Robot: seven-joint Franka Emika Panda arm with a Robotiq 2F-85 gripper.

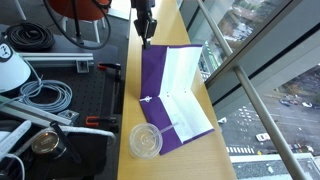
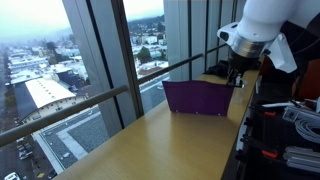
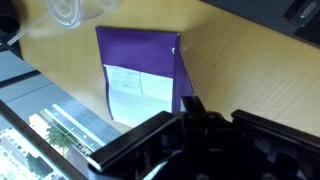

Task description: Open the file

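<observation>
In an exterior view the file [image 1: 152, 72] is seen from above, spread on the wooden bench [image 1: 215, 160] with its purple cover to one side, white sheets [image 1: 182, 72] showing across the other, and a small string clasp [image 1: 148, 100] at the crease. In an exterior view taken along the surface, the file [image 2: 198, 98] reads only as a purple panel standing up from the bench, with no paper visible. The wrist view looks down on the file [image 3: 140, 48], with the sheets beneath the purple band and a clear round lid [image 3: 68, 12] at the frame's top edge. The same lid [image 1: 146, 141] sits just beside the file's near corner in an exterior view. The tool [image 1: 146, 38] hangs at the file's far edge. In the wrist view it is a dark mass, but its fingers are closed, pinching the cover. The bench runs along floor-to-ceiling windows [image 2: 100, 60], and through them a town [image 2: 40, 70] lies far below under a grey sky. Coiled cables [image 1: 45, 95] crowd the black surface beside it.
</observation>
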